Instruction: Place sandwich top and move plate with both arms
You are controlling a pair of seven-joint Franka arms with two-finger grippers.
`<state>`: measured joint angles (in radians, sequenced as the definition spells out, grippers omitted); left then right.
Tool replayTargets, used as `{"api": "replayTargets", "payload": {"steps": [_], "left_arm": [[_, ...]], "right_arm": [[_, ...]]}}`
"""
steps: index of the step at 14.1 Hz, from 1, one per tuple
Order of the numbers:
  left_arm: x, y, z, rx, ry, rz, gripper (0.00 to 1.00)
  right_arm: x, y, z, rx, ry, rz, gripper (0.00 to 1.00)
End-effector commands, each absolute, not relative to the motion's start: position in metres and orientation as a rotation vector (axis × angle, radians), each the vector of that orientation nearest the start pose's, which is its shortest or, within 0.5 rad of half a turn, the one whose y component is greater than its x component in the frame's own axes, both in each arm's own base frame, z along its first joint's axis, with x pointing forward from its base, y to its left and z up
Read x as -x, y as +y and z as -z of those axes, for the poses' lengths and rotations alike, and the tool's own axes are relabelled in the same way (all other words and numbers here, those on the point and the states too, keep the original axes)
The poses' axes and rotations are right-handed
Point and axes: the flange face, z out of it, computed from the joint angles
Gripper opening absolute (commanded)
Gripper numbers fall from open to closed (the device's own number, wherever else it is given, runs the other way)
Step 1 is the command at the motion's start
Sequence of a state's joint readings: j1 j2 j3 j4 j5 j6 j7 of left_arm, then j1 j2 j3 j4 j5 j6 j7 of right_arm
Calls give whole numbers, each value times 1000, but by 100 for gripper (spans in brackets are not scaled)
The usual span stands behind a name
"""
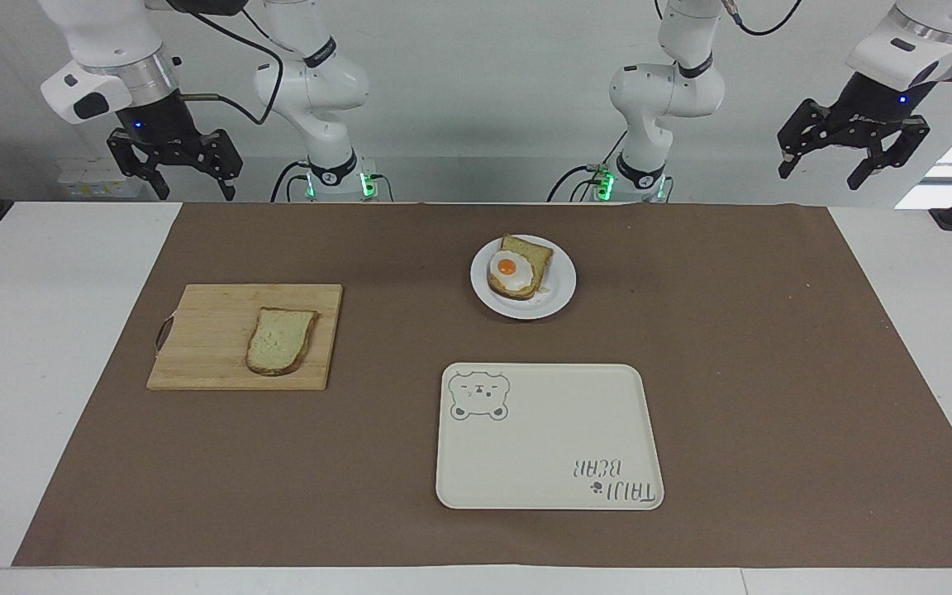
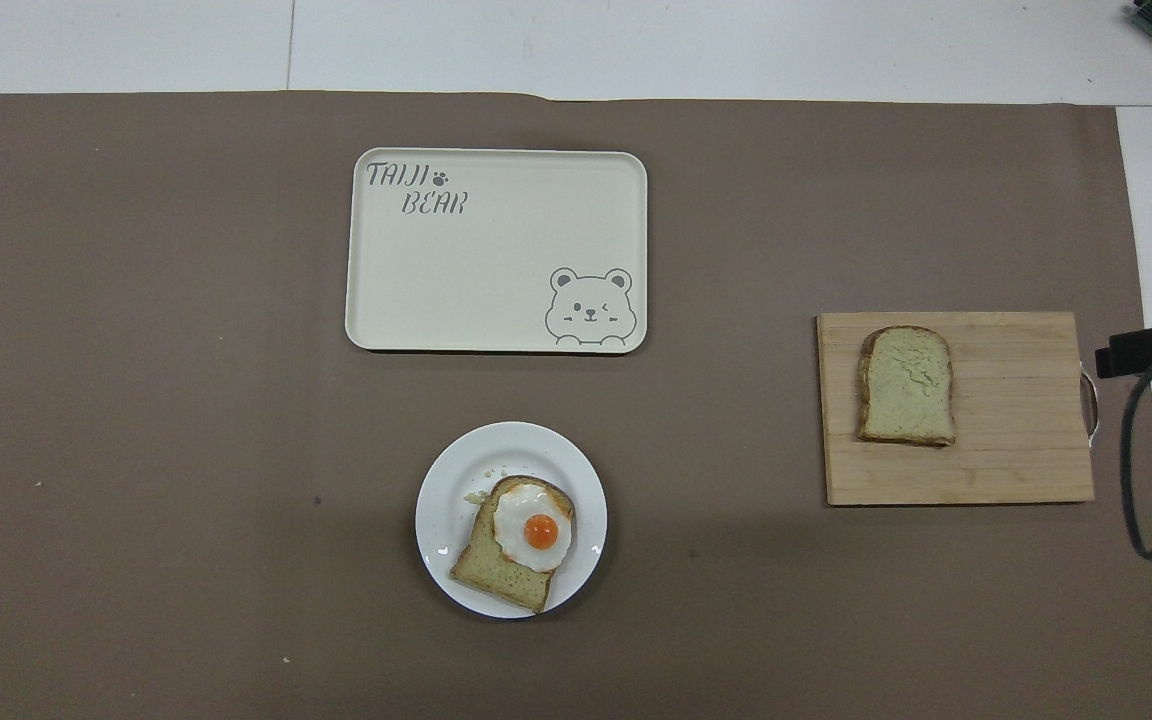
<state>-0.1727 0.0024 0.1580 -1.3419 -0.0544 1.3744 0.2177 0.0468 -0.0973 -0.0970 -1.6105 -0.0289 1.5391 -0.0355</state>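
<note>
The right gripper (image 1: 174,169) hangs raised at the right arm's end of the table, its fingers spread wide and holding nothing; that arm waits. Below it, on a bamboo cutting board (image 1: 211,330) with a small handle at its outer end, lies the sandwich top (image 1: 279,340): a plain pale slice with a brown crust and a rounded top edge, bare, lying flat on the half of the board toward the table's middle. Toward the middle of the brown mat (image 1: 773,372), nearer to the robots, sits the plate (image 1: 557,289), small, round and white, carrying a slice of bread with a fried egg (image 1: 509,270); a narrow white rim shows around the bread. Farther from the robots than the plate, with a strip of mat between them, lies a cream tray (image 1: 542,446) printed with a bear's face and the words "TAIJI BEAR". The left gripper (image 1: 852,153) hangs raised at the left arm's end, fingers likewise spread and empty, waiting.
</note>
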Motion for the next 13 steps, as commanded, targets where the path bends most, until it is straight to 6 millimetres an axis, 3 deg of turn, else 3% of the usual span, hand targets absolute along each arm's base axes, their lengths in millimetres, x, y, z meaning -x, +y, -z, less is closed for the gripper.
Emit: {"api": "replayTargets", "payload": {"steps": [1, 7, 10, 13], "left_arm": [[-522, -16, -711, 3172, 314, 37, 100], [-522, -15, -709, 3173, 313, 35, 100], [-519, -14, -707, 3175, 313, 27, 100], [-518, -13, -708, 3176, 311, 27, 100]], "right_arm": [[-515, -33, -653, 3151, 49, 49, 100], [-516, -33, -651, 3148, 48, 42, 100], [-516, -32, -640, 3148, 43, 11, 100], [-524, -29, -635, 3149, 30, 81, 100]]}}
